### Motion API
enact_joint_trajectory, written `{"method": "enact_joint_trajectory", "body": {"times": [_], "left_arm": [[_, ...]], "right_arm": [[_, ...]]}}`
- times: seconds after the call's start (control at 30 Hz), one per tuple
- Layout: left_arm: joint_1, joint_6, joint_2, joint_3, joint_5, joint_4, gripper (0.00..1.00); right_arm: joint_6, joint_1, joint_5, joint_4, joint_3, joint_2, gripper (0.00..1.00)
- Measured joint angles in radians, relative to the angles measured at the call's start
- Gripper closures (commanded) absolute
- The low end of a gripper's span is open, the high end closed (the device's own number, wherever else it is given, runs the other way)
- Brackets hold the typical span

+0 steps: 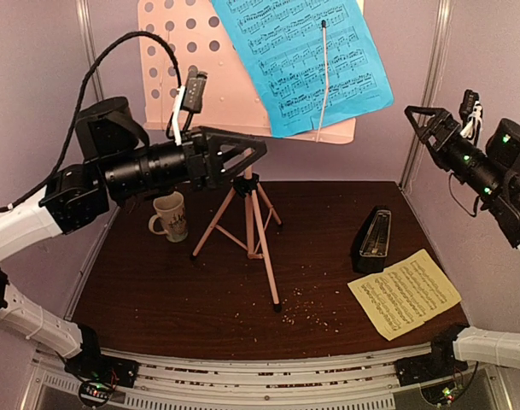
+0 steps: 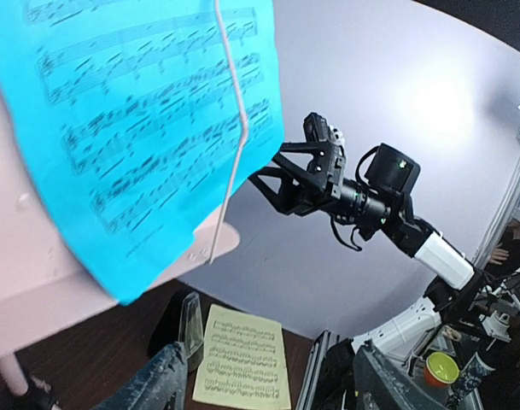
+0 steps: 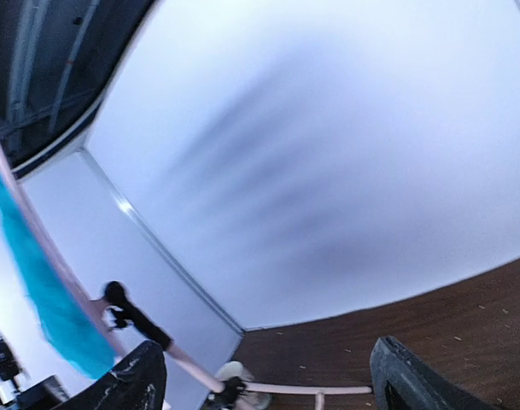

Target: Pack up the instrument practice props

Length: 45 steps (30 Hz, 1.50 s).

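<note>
Jaws apart and empty on both arms, held high beside the pink music stand (image 1: 230,107).
Under the blue page (image 1: 302,60) on its desk the left gripper (image 1: 247,158) points level across the post; the right gripper (image 1: 420,120) hovers well right; yellow page (image 1: 405,293) and metronome (image 1: 372,242) sit right of its legs.

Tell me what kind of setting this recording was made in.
Likely a staged robot test booth, not a real music room: plain lilac wall panels enclose a dark wooden table, two robot arms sit at its near edge, and a pink music stand and metronome serve as props.
</note>
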<state>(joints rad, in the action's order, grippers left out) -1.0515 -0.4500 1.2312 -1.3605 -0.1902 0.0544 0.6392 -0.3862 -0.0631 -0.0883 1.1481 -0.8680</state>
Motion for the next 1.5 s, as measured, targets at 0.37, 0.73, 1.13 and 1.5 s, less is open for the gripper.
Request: {"method": "enact_joint_trajectory", "body": {"times": [0.37,0.73,1.13,1.5], "left_arm": [[-0.036,-0.012,0.343,-0.413,0.035,-0.090,0.31],[-0.041,-0.030,0.565,-0.665,0.042,-0.084,0.39],[-0.041,-0.041,0.597,-0.712,0.042,-0.093,0.82],[-0.039,-0.034,0.597,-0.712,0.060,-0.090,1.00]], "right_arm": [[0.145,-0.023,-0.387,0.214,0.068,-0.065,0.23],[0.074,-0.123,-0.439,0.218,0.164,-0.145,0.55],[0.009,-0.193,-0.422,0.225,0.213,-0.205,0.93],[-0.016,-0.231,-0.344,0.226,0.215,-0.204,1.00]]}}
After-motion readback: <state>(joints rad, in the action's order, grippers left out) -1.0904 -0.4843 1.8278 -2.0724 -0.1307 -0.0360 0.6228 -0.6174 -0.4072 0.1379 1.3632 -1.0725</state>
